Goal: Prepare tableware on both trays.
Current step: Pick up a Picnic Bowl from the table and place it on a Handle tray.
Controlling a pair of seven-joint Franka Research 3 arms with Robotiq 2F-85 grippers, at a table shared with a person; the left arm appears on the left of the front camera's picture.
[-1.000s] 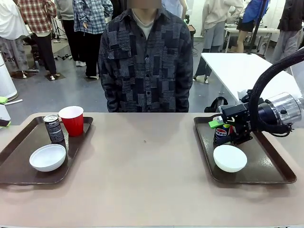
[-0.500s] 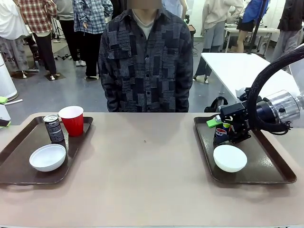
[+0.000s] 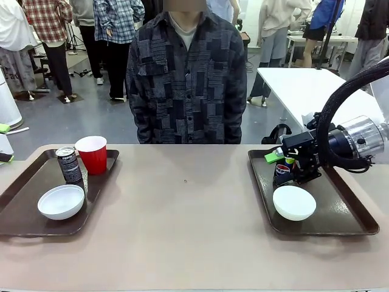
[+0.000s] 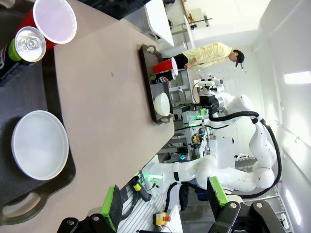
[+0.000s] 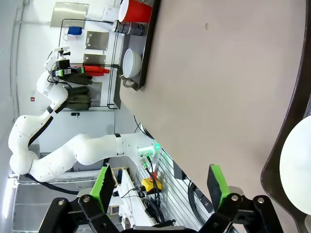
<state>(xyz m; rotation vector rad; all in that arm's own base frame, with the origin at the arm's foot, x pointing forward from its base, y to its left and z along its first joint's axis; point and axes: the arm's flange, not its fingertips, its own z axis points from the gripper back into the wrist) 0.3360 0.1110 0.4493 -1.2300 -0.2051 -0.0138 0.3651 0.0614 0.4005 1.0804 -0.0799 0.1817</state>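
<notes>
Bowls sit nearest: one white bowl (image 3: 294, 202) on the right tray (image 3: 352, 214), just in front of the right gripper (image 3: 281, 159), and another white bowl (image 3: 61, 201) on the left tray (image 3: 24, 222). The right gripper's green pads are spread apart, released, hanging over the Pepsi can (image 3: 283, 173), which stands upright on the tray just below the fingers, beyond the bowl. In the left wrist view a red cup (image 4: 165, 65) stands on that tray past the can. The left gripper (image 4: 165, 200) is likewise spread and holds nothing. Farther off on the left tray stand the black-green can (image 3: 68, 165) and the other red cup (image 3: 92, 154). Risk, as I judge it: pulling away sideways, a finger could clip the Pepsi can's top and tip it toward the bowl.
</notes>
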